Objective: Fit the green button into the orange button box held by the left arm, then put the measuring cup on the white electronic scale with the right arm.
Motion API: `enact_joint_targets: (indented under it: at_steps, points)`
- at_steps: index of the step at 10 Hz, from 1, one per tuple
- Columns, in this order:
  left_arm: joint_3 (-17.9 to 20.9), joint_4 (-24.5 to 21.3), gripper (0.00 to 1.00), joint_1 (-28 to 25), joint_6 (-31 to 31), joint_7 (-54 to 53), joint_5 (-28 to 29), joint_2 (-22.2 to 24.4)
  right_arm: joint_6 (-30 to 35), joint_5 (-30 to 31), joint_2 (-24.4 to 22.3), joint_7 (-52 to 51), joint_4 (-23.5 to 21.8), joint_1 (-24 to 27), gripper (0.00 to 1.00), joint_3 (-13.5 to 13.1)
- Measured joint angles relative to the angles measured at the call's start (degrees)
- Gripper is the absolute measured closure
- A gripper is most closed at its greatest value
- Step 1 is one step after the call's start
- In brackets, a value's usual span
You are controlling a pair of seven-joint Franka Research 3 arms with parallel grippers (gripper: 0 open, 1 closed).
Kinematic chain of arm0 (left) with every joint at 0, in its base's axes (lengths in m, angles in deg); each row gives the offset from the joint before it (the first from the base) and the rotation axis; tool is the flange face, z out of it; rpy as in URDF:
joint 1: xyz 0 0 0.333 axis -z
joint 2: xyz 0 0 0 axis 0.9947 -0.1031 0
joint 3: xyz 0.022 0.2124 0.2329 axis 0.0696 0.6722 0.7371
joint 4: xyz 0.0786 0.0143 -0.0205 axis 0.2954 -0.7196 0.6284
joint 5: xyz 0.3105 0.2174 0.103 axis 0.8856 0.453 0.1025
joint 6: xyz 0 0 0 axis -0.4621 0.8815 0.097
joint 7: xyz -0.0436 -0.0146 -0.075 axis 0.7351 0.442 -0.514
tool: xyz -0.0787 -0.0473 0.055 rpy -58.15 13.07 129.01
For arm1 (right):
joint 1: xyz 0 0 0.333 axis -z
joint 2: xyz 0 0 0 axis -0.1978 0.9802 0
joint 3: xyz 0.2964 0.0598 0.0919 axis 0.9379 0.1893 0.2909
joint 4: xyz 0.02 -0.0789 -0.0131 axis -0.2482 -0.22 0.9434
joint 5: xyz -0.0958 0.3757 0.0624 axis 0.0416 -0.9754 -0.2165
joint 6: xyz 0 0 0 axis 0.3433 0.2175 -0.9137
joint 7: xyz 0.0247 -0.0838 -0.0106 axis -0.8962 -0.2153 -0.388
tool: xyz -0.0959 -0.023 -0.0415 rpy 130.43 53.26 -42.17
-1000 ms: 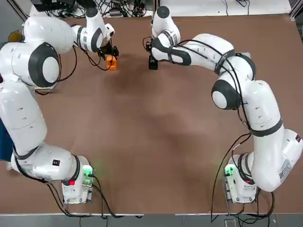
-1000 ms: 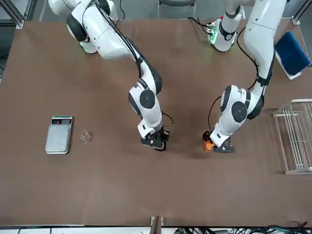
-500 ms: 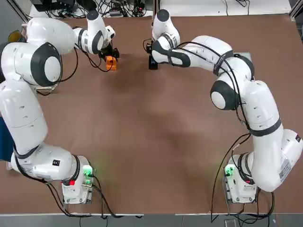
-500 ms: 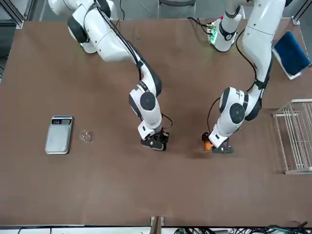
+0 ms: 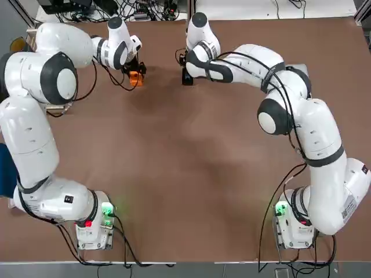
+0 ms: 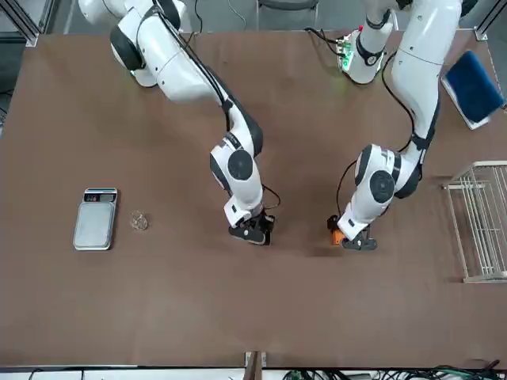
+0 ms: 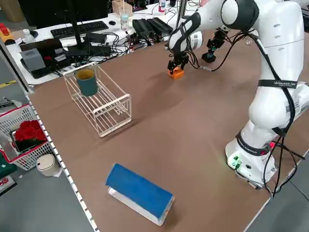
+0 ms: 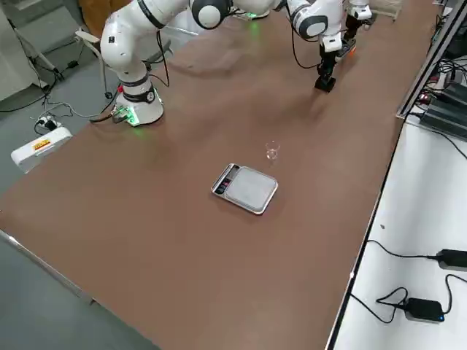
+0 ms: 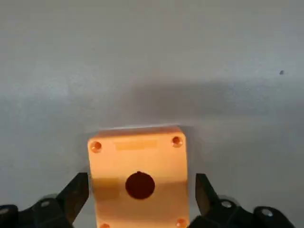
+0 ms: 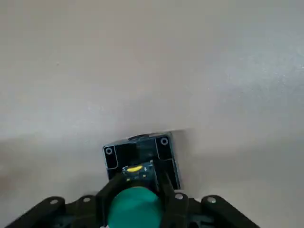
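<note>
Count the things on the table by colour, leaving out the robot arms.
Orange: 1, the button box
Green: 1, the button
Clear: 1, the measuring cup
White-silver: 1, the scale
White: 1, the wire rack
Blue: 1, the pad
Teal: 1, the cup in the wire rack
Total: 7

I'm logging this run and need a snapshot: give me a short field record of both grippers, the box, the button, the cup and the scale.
left gripper: open, fingers either side of the orange button box, not clamped
orange button box: on table, hole empty
right gripper: shut on green button
measuring cup: on table beside white electronic scale, not on it
</note>
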Motion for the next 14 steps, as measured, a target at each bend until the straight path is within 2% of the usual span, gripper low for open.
enact_joint_targets:
  at_steps: [2,5,6,12,14]
  points:
    - [0.00,0.00,0.04,0.03,0.00,0.70,0.03,-0.01,-0.12,0.01,0.02,0.54,0.00,-0.03,0.62,0.00]
    - [-0.01,0.00,0.18,0.10,0.00,1.44,0.50,-0.05,-0.47,0.02,0.08,0.87,0.00,-0.13,0.60,0.00]
    - [-0.06,0.01,0.20,0.10,-0.01,1.56,1.24,-0.06,-0.57,0.02,0.10,0.92,0.00,-0.18,0.60,0.00]
    - [0.07,1.08,0.20,-0.41,0.53,1.63,1.59,-0.03,-2.27,0.02,0.95,1.13,0.00,-0.25,0.56,0.00]
    - [-0.06,4.44,0.20,-0.47,5.86,1.63,1.59,0.81,-2.42,0.02,0.99,1.16,0.05,-0.25,0.52,0.00]
